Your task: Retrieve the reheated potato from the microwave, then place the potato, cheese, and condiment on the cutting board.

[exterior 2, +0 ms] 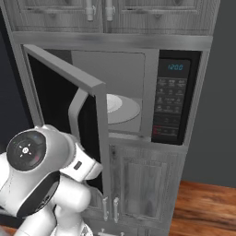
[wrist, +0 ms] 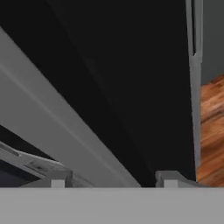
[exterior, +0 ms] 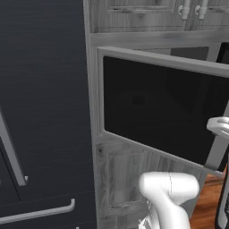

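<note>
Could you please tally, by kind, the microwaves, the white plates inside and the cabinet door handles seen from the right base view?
Microwave: 1
White plate inside: 1
Upper cabinet handles: 2
Lower cabinet handles: 2
Total: 6

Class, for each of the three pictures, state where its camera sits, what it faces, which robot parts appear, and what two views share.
Left base view: behind the arm's left, facing the microwave door's black glass; white arm lower right.
Right base view: behind the arm's right, facing the open cavity, its turntable plate and control panel; arm lower left.
Hand view: on the hand, close against the door; gripper jaws apart.
Shared: both base views show the open door.
</note>
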{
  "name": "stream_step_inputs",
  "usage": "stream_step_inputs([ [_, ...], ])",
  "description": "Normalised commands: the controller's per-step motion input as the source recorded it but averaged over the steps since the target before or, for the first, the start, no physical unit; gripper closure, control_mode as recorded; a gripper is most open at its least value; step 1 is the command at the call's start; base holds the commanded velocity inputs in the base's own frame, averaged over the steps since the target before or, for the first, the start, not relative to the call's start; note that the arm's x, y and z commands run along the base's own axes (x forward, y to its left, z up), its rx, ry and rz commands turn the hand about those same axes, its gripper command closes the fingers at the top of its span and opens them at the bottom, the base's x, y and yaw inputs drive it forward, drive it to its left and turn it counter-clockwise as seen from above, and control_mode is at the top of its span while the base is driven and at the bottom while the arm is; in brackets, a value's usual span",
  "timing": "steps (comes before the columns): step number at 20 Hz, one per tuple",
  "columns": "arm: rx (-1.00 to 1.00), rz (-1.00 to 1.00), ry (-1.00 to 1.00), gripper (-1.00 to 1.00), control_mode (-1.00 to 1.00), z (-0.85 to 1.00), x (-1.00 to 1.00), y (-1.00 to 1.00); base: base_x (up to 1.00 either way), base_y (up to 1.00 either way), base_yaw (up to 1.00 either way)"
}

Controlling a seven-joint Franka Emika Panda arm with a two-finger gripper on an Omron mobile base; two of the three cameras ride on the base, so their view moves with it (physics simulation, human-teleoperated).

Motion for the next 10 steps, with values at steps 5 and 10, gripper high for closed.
stream_step_inputs([
  [5,0.08,-0.02,-0.01,-1.0,-1.0,0.01,-0.52,-0.21,0.0,0.0,0.0],
  [10,0.15,0.0,0.0,-1.0,-1.0,0.09,-0.47,-0.38,0.0,0.0,0.0],
])
